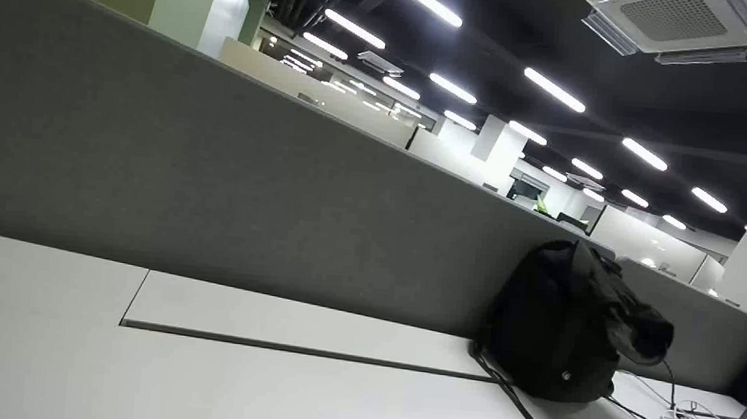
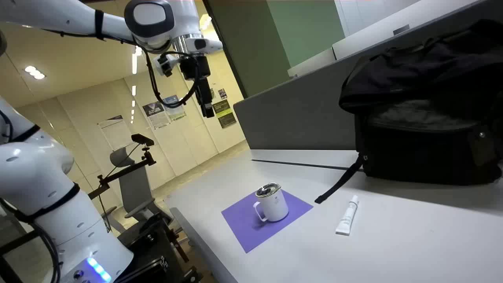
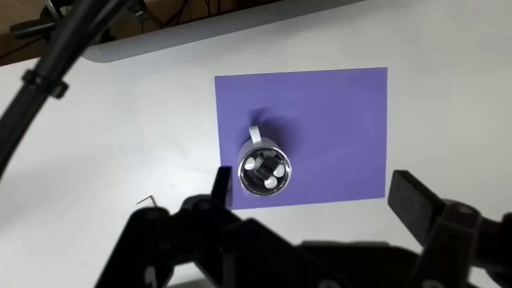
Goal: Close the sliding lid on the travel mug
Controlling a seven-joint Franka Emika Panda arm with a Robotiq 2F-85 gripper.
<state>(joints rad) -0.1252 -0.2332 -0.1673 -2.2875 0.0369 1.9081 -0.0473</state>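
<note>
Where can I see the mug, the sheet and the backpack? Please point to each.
Mug (image 2: 275,206), in an exterior view: its white side.
Sheet (image 3: 336,134), in the wrist view: bare purple surface.
Backpack (image 1: 549,333), in an exterior view: its black body.

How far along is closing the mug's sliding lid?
Done: the travel mug stands on the purple sheet with its lid fitted. No closing that I can confirm: I can't tell whether the dark slider is open or shut.
In hand: nothing; the gripper is open and hangs clear of the travel mug.
Left: probably the whole close: come down, then push the dark slider across.
</note>
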